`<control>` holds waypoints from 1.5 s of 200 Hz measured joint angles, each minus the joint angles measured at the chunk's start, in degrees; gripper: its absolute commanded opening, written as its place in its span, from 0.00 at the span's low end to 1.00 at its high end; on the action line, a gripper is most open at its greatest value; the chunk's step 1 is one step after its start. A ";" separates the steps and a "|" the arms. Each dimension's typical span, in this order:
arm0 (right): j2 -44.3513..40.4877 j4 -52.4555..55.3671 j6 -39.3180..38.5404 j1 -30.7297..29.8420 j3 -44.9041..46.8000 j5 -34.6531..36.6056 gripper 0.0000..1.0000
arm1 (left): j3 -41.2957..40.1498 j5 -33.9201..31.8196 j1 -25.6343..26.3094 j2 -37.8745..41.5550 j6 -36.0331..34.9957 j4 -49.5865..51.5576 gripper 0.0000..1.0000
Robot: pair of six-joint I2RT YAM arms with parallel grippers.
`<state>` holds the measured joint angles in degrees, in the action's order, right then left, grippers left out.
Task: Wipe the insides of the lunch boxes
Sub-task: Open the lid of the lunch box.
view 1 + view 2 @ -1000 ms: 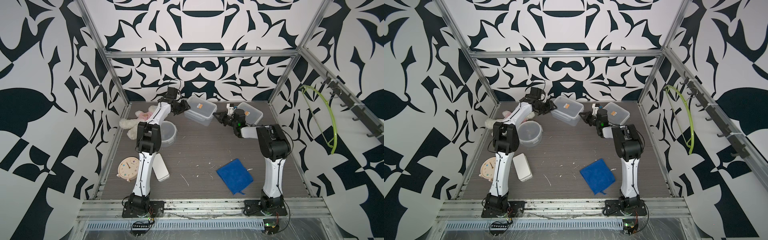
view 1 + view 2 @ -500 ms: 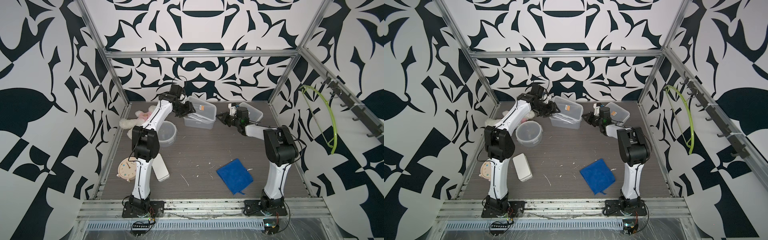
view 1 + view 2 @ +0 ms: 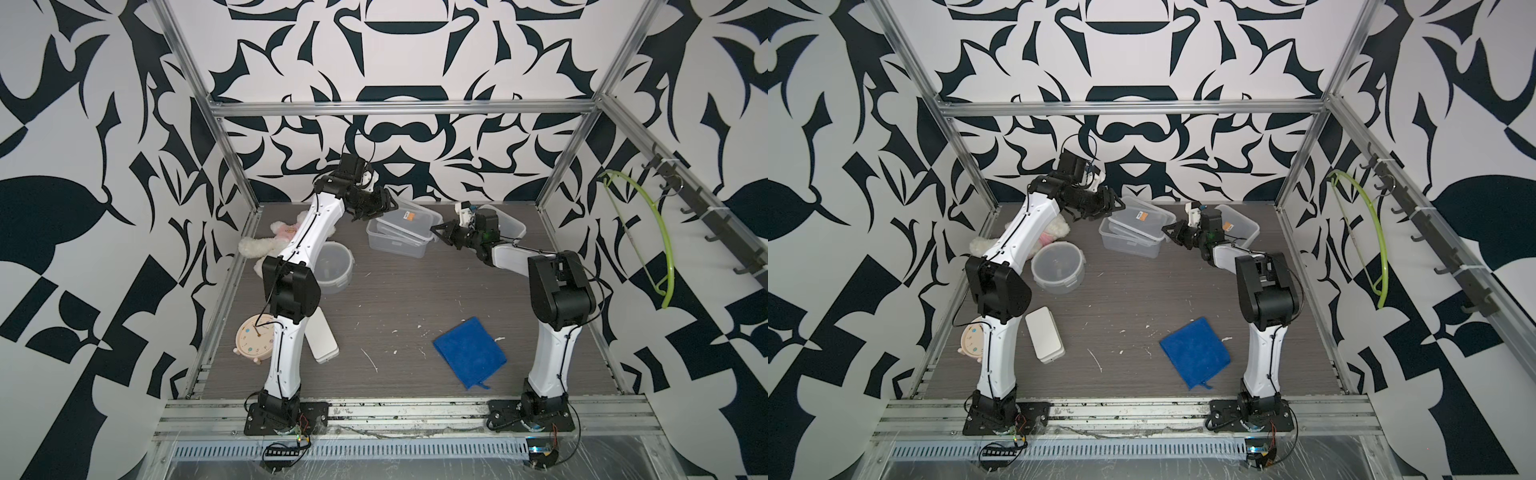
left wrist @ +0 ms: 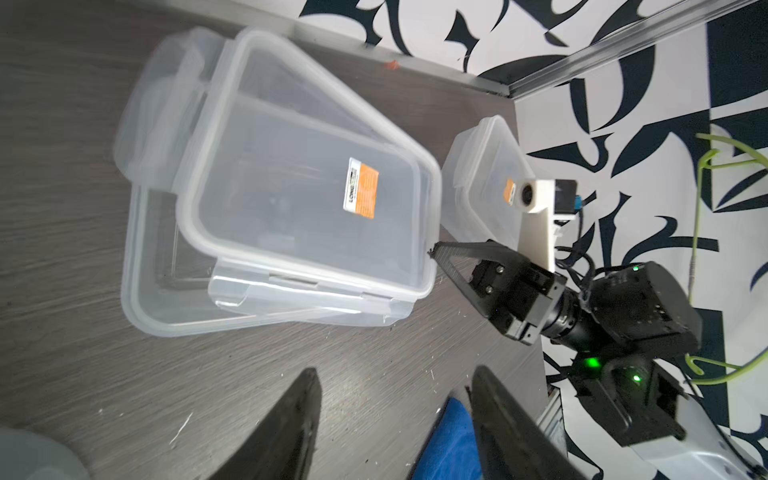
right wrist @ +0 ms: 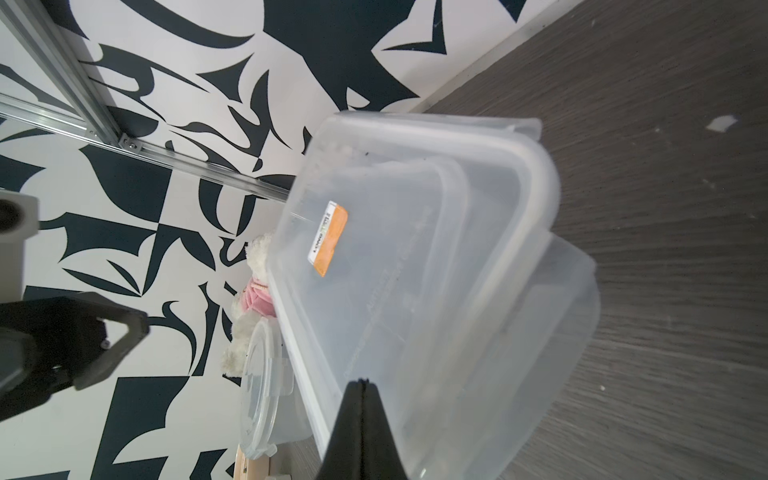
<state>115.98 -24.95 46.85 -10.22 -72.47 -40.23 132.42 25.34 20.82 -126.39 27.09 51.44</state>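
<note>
On table (image 3: 395,299): rect. lunch box (image 3: 395,247), lid (image 3: 401,222) askew on it, is set between the hands. 2nd rect. box (image 3: 509,221) lies just beyond the R hand (image 3: 434,228), and the round box (image 3: 337,266) well short of the L hand (image 3: 376,208). L hand is held spread, empty. R hand is pressed together, tip at the lid's edge.

Sticker (image 4: 360,188) on rectangular lunch box lid (image 4: 270,187), "LONG", rest illegible

Clock (image 3: 250,341) partly hidden behind left arm (image 3: 291,291). Far rectangular lunch box (image 3: 513,226) partly covered by right arm (image 3: 486,226). Blue cloth (image 4: 449,444) cropped at the left wrist view's edge.
</note>
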 measured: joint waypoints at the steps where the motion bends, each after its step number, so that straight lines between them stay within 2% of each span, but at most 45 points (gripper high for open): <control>1: 0.02 0.00 0.00 0.00 -0.02 -0.02 0.05 | -0.02 -0.02 0.00 -0.02 0.00 0.07 0.62; 22: 1.27 -0.02 0.35 0.00 -0.90 -0.66 0.07 | -0.04 0.00 0.00 -0.48 0.04 0.26 0.62; 60: 1.55 0.15 0.39 0.00 -1.64 -1.60 0.16 | 0.87 0.22 0.00 -1.68 0.55 0.07 0.62; 92: -0.79 5.31 -2.60 0.00 -1.88 -1.33 0.17 | 7.56 0.63 0.00 -5.55 2.99 -1.11 0.64; 139: -4.33 9.57 -5.60 0.00 -3.02 -0.31 0.18 | 9.25 2.62 0.22 -7.37 10.69 -16.98 0.64; 167: -4.31 10.40 -6.16 0.00 -3.74 -0.17 0.20 | 12.79 4.48 0.48 -14.47 13.68 -20.94 0.62; 183: -4.31 10.62 -6.40 0.00 -3.72 0.07 0.26 | 12.28 4.66 0.81 -18.62 14.58 -21.33 0.62; 195: -4.57 10.54 -6.47 0.13 -3.43 0.63 0.35 | 10.27 4.85 1.03 -20.39 15.21 -21.42 0.62; 211: -6.25 11.02 -7.54 0.57 -1.60 1.81 0.50 | 9.40 6.43 1.11 -20.65 15.41 -24.11 0.62; 235: -9.44 12.26 -8.09 1.92 0.90 3.63 0.63 | 8.63 5.92 1.33 -19.93 15.32 -24.13 0.61; 241: -9.84 12.35 -8.35 2.40 1.03 3.96 0.73 | 8.11 5.95 1.33 -19.93 15.28 -24.20 0.61; 242: -9.86 12.35 -8.28 2.54 1.03 4.09 0.77 | 7.96 5.97 1.33 -19.93 15.26 -24.28 0.61; 244: -9.92 12.35 -8.52 2.67 1.03 4.13 0.92 | 7.80 6.01 1.33 -19.93 15.23 -24.39 0.61; 247: -9.97 12.24 -8.59 2.89 1.03 4.17 0.99 | 7.56 6.12 1.33 -19.93 15.19 -24.55 0.61; 275: -8.13 9.33 -6.97 4.72 1.86 4.17 1.00 | 5.07 6.38 1.33 -18.82 14.93 -26.38 0.60; 300: -1.75 2.51 -2.56 5.64 1.97 2.62 0.98 | 3.98 6.47 1.33 -18.32 14.75 -27.04 0.60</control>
<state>114.24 -22.44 44.29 -4.58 -70.50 -37.60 136.40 31.81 22.15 -144.70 41.85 24.40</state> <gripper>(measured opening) 0.995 0.600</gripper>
